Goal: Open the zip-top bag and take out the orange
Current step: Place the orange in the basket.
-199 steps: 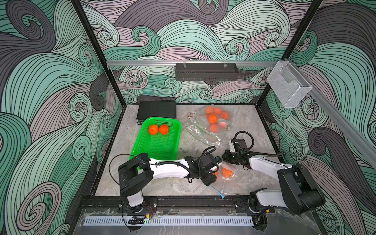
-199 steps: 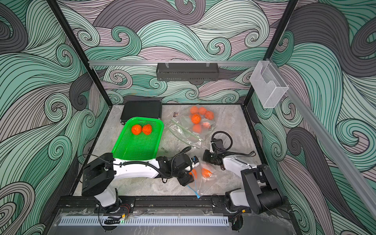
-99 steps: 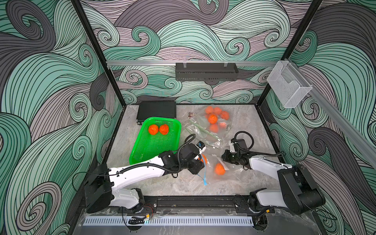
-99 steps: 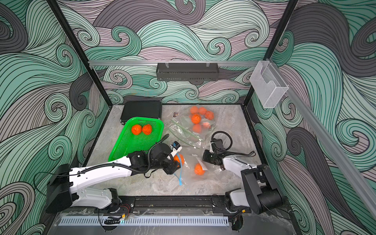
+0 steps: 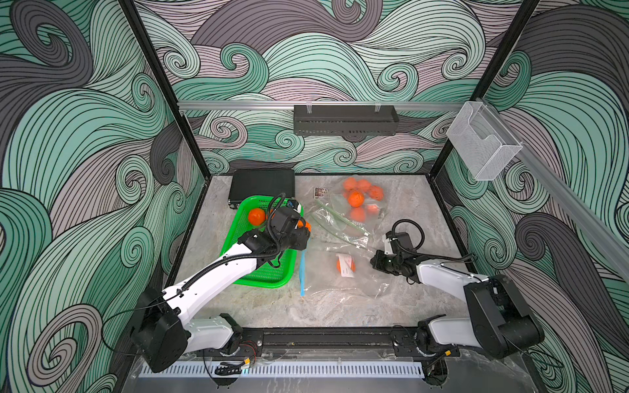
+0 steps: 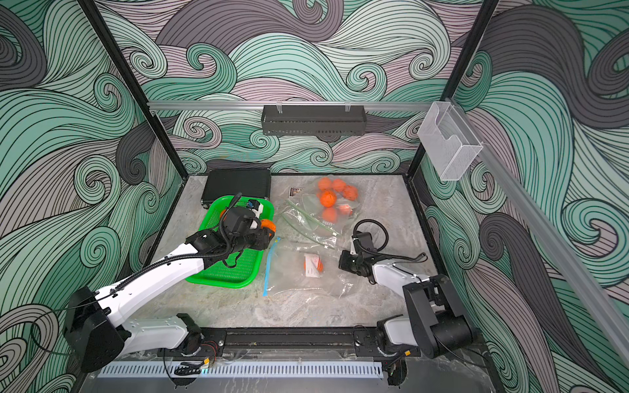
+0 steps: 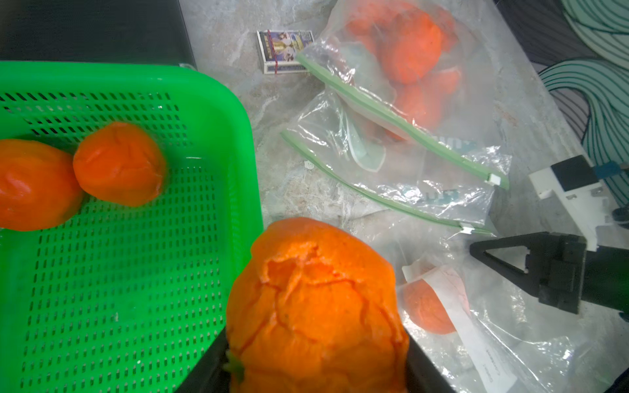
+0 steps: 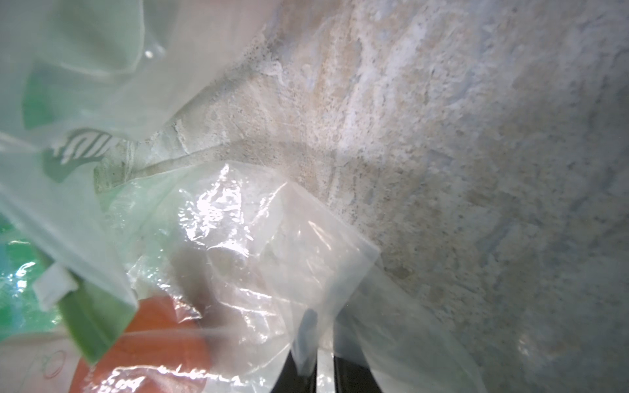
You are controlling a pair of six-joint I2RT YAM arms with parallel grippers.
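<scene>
**Orange out of the bag, drop into the basket pending**

The left gripper (image 5: 304,233) has its jaws pressed against the sides of a peeled-looking orange (image 7: 316,306), which fills the space between them in the left wrist view. The fruit hangs at the rim of the green basket (image 5: 269,284), on the side facing the bags and not clearly over the mesh floor. Two more oranges (image 7: 119,163) lie touching each other inside the basket.

The right gripper (image 5: 374,263) sits low on the table, its jaws nearly closed on a fold of clear film at the edge of the zip-top bag (image 5: 326,285). The right wrist view is blurred, so whether it pinches one layer or both cannot be told. The bag lies flat beside the basket with its blue zip strip (image 5: 302,272) towards it, and a second orange (image 5: 339,266) sits inside under a white label.

The step in hand looks like the carry after extraction. The next move calls for shifting the held orange inward past the rim, lowering it clear of the two already there, then spreading the jaws.
</scene>
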